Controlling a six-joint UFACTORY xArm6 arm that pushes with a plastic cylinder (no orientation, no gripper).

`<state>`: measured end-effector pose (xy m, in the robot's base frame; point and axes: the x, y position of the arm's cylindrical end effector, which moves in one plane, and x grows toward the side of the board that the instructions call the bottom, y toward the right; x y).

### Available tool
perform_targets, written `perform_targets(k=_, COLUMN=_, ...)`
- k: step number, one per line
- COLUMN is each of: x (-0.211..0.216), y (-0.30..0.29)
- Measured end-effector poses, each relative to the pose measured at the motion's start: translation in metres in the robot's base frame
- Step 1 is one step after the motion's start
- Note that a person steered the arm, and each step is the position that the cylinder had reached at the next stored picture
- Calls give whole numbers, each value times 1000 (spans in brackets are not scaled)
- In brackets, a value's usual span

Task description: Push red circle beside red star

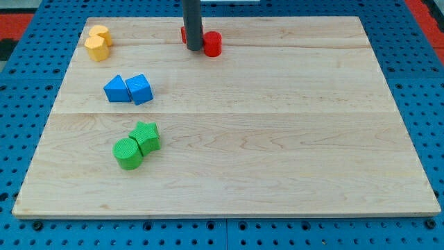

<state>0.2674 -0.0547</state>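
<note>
A pale wooden board [277, 139] lies on a blue perforated surface [28, 104].

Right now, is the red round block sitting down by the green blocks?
No. The red circle lies at the view's top just right of my tip, far from the green circle and green star at lower left.

Layout on the wooden board [277, 139]: my tip [194, 48] stands at the view's top, between the red star [184, 35] on its left and the red circle [212, 44] touching its right. Down the view's left side lie three touching pairs: yellow blocks [98, 43], blue blocks [129, 89], then the green star [146, 136] with the green circle [127, 153] nearest the bottom.
</note>
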Motion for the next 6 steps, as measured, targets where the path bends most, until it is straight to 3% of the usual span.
perform_targets(k=1, x=-11, y=1)
perform_targets(k=2, x=9, y=-15)
perform_targets(k=3, x=53, y=20)
perform_targets(k=4, x=46, y=44)
perform_targets(k=6, x=-7, y=26)
